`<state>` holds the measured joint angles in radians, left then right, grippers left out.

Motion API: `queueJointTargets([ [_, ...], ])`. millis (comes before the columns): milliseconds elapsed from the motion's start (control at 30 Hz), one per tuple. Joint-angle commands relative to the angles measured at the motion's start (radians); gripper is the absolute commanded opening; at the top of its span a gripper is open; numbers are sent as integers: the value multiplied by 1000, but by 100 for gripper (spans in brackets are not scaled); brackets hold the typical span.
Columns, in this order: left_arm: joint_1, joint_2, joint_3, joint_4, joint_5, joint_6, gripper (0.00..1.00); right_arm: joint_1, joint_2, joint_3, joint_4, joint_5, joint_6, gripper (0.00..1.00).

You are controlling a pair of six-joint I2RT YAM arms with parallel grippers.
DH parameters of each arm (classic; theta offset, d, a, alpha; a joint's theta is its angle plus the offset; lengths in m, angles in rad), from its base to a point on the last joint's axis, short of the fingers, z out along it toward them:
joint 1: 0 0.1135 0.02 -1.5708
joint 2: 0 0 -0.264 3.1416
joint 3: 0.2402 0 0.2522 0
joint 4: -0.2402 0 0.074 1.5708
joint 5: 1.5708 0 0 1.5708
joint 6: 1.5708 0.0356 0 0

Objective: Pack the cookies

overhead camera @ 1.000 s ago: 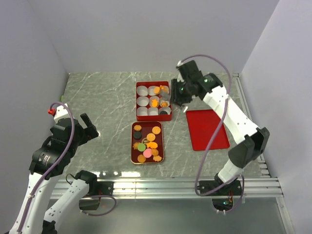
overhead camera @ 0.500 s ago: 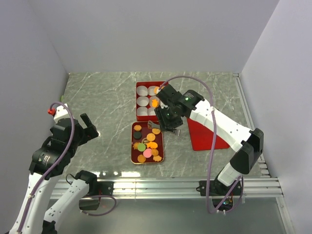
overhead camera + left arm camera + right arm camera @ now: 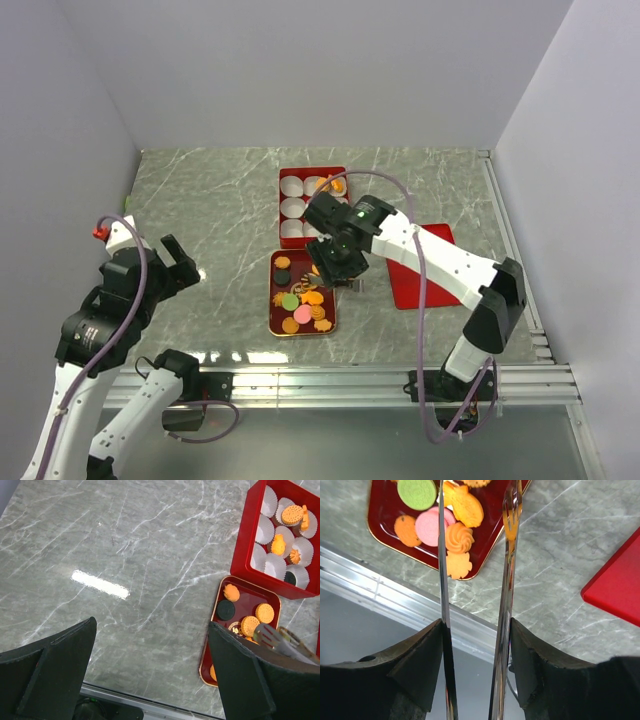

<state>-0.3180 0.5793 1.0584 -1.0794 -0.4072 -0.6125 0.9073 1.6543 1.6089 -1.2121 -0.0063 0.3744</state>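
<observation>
The cookies [image 3: 303, 296] lie in a dark red tray [image 3: 275, 305] near the table's middle; several are orange, with one green, one pink and one dark. The wrist views show them too [image 3: 459, 537] [image 3: 249, 625]. More cookies [image 3: 336, 185] sit in paper cups in the red box [image 3: 282, 180] behind it. My right gripper [image 3: 337, 262] is part open, holding metal tongs [image 3: 442, 555], whose arms stand apart over the tray's right part with nothing between them. My left gripper [image 3: 181, 264] is open and empty, over bare table left of the tray.
A flat red lid [image 3: 432, 270] lies right of the tray, and its corner shows in the right wrist view [image 3: 620, 585]. The table's front rail [image 3: 380, 378] runs along the near edge. Grey walls close in the left, back and right.
My right arm has swung from over the red box down and to the near-left, bringing the tongs over the tray. The left arm has barely moved.
</observation>
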Motion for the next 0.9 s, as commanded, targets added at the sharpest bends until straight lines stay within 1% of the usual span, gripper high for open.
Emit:
queueJointTargets([
  [0,-1,-16,-3,33,4,16,100,25,28,36,-27,34,4,61],
  [367,-1,-36,-6,33,2,16,100,81,139,147,-79,66,3,61],
  [867,-1,-59,-12,39,-4,17,99,107,225,213,-110,101,12,62],
])
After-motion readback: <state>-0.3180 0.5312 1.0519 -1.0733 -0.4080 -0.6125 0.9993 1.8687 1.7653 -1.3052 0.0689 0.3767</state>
